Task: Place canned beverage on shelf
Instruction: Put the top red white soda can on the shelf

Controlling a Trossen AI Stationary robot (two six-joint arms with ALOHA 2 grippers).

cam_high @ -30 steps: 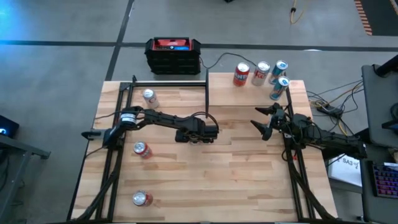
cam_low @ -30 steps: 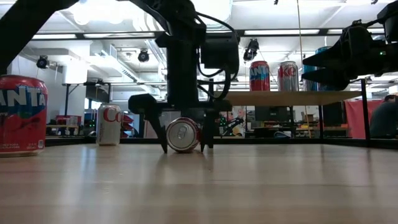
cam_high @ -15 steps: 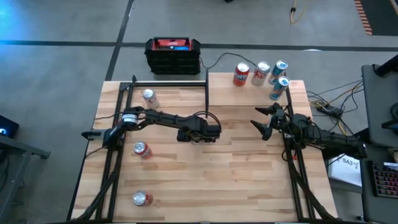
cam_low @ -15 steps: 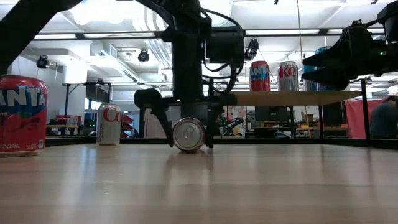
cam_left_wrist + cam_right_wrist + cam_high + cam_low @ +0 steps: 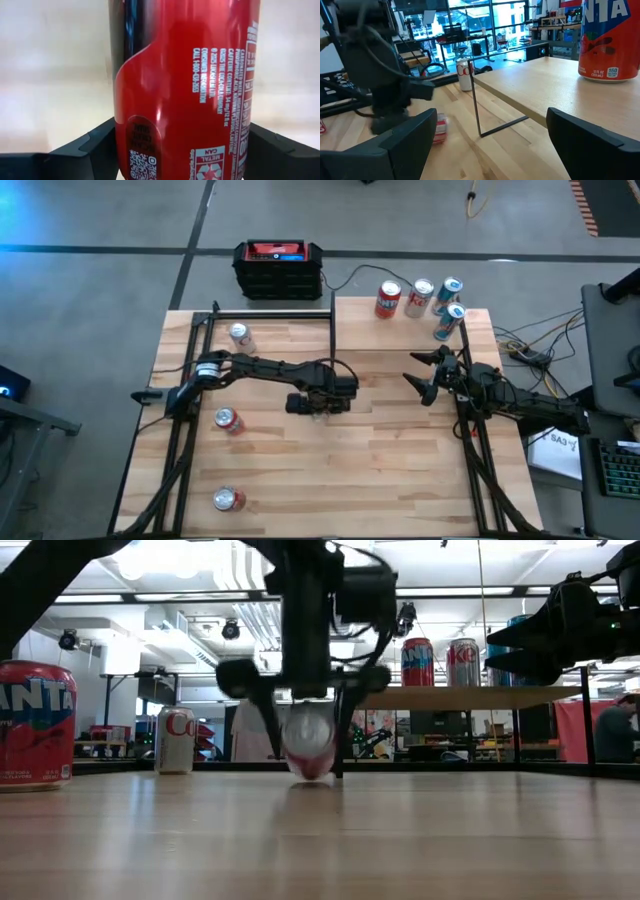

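A red beverage can (image 5: 185,90) hangs tilted between the fingers of my left gripper (image 5: 318,404), which is shut on it near the table's middle. In the low view the can (image 5: 308,746) shows its lid end tilted up, just above the tabletop. The shelf (image 5: 400,335), a pale board on thin black posts, stands at the far right and carries several upright cans (image 5: 387,300). My right gripper (image 5: 420,377) waits open and level at the right, beside the shelf's near edge. My left gripper pinches the can's round wall (image 5: 125,135) between its two fingers, one on each side. The fingers (image 5: 262,730) come from above, pointing down, and lie across the can. The can is tilted, its lid end toward the table's near edge raised, a little above the wood.
Three more cans are on the table's left part: a silver one (image 5: 240,336) far left, a red one (image 5: 229,420) and another (image 5: 228,499) near the front edge. A black-and-red box (image 5: 279,268) sits beyond the far edge. Black frame rails (image 5: 332,330) run beside the shelf.
My left gripper has shut on the lying can and gone up with it. The can, which lay on the table between open fingers, now hangs just above the wood, tilted with its lid end raised.
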